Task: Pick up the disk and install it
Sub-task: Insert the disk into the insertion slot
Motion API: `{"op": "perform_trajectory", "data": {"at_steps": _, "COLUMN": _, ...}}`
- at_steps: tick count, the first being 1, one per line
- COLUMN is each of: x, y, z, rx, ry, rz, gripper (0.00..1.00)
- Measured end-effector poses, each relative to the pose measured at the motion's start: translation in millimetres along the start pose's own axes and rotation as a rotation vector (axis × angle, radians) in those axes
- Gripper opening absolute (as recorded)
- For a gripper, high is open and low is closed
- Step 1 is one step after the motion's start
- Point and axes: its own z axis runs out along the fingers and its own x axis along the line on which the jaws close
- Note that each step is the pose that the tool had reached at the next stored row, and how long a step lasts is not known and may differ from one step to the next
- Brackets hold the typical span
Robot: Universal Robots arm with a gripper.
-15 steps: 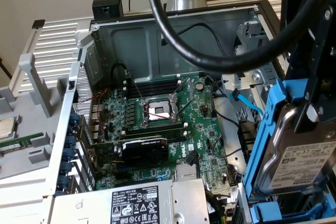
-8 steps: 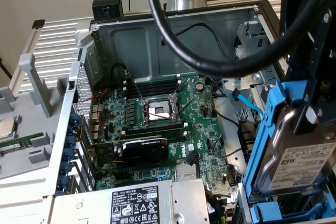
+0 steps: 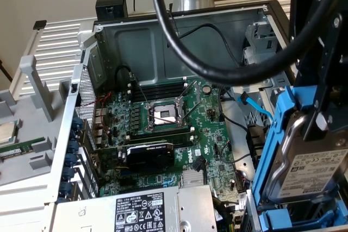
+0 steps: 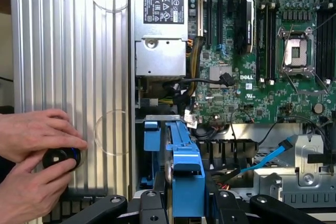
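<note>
**Disk's in the pincer, hanging over the drive end of the open case**

From my seat, the pincer (image 4: 186, 206) is clamped narrow on the blue rails of the disk (image 3: 312, 175). The disk sits tilted, label toward the exterior camera, at about 4 o'clock in the exterior view. That puts it at 3 o'clock of the motherboard (image 3: 163, 134), with a blue cable (image 3: 255, 110) just beside it. I can't tell if it's touching the bay under it. The socket (image 3: 163, 115) is near dead centre, the PSU (image 3: 141, 210) at 6 o'clock, and a fat black cable (image 3: 239, 75) loops across at 12 to 1 o'clock. On the wrist cam, a person's hands (image 4: 31, 135) are on a black knob (image 4: 60, 157) on the ribbed panel (image 4: 68, 51) next to the case (image 3: 163, 42).
</note>
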Motion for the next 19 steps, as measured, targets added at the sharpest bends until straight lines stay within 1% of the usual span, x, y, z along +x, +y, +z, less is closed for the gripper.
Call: {"op": "perform_trajectory", "data": {"at_steps": 19, "x": 0.0, "y": 0.1, "z": 5.1, "rx": -0.0001, "ry": -0.0024, "rz": 0.0, "gripper": 0.36}}
